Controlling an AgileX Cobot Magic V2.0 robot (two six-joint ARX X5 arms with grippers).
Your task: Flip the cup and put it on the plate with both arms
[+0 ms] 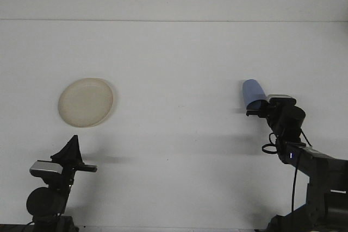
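Note:
A blue cup (253, 93) is held off the white table at the right, tilted with its closed end up and to the left. My right gripper (258, 107) is shut on the cup's lower part. A cream round plate (86, 102) lies flat on the table at the left. My left gripper (72, 150) rests low near the front edge, just below the plate and apart from it; its black fingers come together in a point with nothing between them.
The white table (174, 69) runs back to a pale wall. Black cables (269, 148) loop beside the right arm. The left arm's base (46, 202) sits at the bottom left corner.

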